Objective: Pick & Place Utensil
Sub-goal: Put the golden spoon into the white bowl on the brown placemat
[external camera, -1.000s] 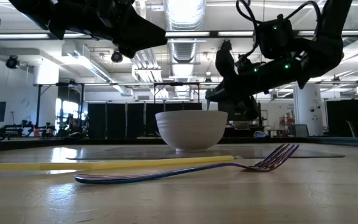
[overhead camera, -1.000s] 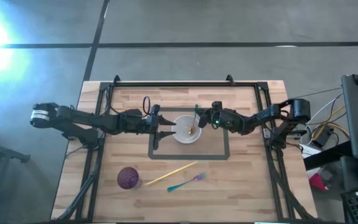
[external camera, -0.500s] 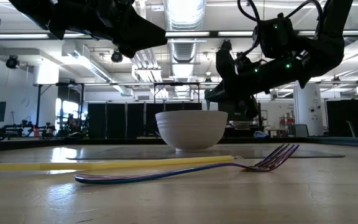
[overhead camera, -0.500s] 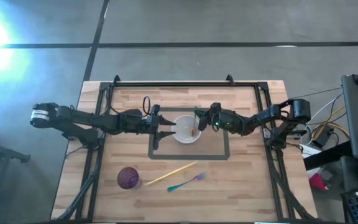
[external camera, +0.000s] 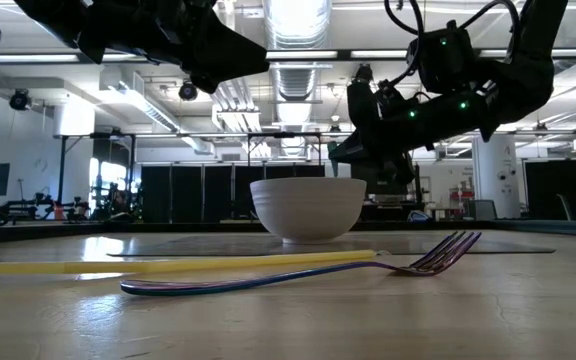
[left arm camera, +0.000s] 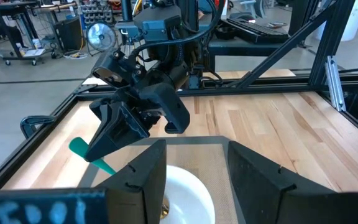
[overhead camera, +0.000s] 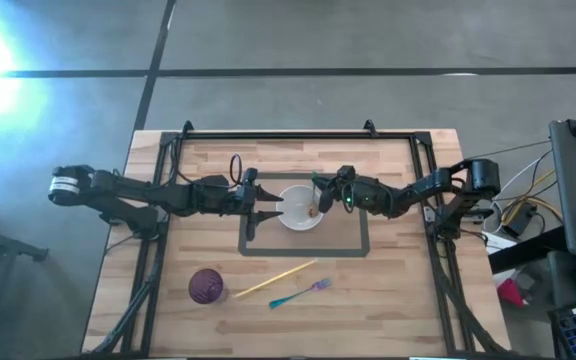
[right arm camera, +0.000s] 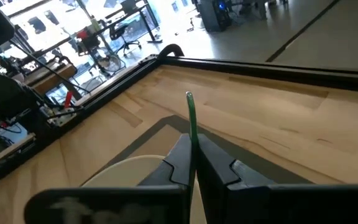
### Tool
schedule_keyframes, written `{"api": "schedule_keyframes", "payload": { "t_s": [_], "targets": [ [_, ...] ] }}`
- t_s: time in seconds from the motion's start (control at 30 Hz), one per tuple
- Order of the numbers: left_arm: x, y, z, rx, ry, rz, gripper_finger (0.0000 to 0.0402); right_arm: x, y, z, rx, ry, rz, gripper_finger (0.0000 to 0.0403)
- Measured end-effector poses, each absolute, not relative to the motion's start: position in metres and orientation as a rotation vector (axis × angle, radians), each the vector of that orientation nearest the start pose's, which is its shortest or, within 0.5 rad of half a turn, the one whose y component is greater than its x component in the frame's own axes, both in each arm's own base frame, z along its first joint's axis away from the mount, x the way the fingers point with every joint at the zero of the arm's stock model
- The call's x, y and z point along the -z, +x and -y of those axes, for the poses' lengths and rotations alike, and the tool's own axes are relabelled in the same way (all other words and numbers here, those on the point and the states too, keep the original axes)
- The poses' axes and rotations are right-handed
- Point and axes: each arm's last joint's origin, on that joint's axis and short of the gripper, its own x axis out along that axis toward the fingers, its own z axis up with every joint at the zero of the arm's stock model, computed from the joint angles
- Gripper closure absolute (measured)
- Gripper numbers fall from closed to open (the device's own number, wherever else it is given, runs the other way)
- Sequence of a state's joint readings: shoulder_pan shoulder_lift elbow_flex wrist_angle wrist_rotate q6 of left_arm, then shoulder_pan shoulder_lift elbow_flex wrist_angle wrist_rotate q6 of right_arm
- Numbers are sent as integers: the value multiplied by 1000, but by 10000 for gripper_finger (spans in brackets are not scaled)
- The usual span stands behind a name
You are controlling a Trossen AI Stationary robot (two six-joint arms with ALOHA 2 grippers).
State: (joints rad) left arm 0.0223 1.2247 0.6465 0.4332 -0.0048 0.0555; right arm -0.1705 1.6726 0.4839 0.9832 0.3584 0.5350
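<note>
High view: looking straight down, taking in whole table (overhead camera: 388,300) and surrounding floor. Low view: sitting at tabletop level, facing across into room, fork (external camera: 298,272) lying nearest. Wrist views: facing each other closely across white bowl (left arm camera: 188,193), which all four views are sharing.

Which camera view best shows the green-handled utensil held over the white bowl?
The right wrist view: the green-handled utensil rises between the right gripper fingers, shut on it. The left wrist view shows its handle end beside that gripper, above the white bowl. The high view shows a thin sliver; the low view shows a short piece.
</note>
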Motion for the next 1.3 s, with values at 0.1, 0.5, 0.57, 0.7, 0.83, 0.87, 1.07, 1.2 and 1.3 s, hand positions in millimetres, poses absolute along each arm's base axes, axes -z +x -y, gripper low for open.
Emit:
{"api": "schedule_keyframes", "payload": {
  "t_s": [0.1,0.5,0.57,0.7,0.83,0.87,1.07,1.2,1.3],
  "targets": [
    [-254,264,-6,-23,54,-146,236,-142,281,58,562,522,-60,394],
    [-254,264,-6,-23,54,-146,236,-139,281,58,560,541,-85,370],
    [-254,264,-6,-23,54,-146,236,-137,280,58,567,538,-108,364],
    [-254,264,-6,-23,54,-146,236,-135,280,58,571,537,-122,356],
    [-254,264,-6,-23,54,-146,236,-135,280,58,571,536,-123,354],
    [-254,264,-6,-23,54,-146,236,-135,280,58,571,536,-123,354],
    [-254,264,-6,-23,55,-146,236,-133,279,58,578,532,-149,346],
    [-254,264,-6,-23,54,-146,236,-132,278,58,581,531,-162,331],
    [-254,264,-6,-23,54,-146,236,-132,278,58,582,531,-165,316]
  ]
}}
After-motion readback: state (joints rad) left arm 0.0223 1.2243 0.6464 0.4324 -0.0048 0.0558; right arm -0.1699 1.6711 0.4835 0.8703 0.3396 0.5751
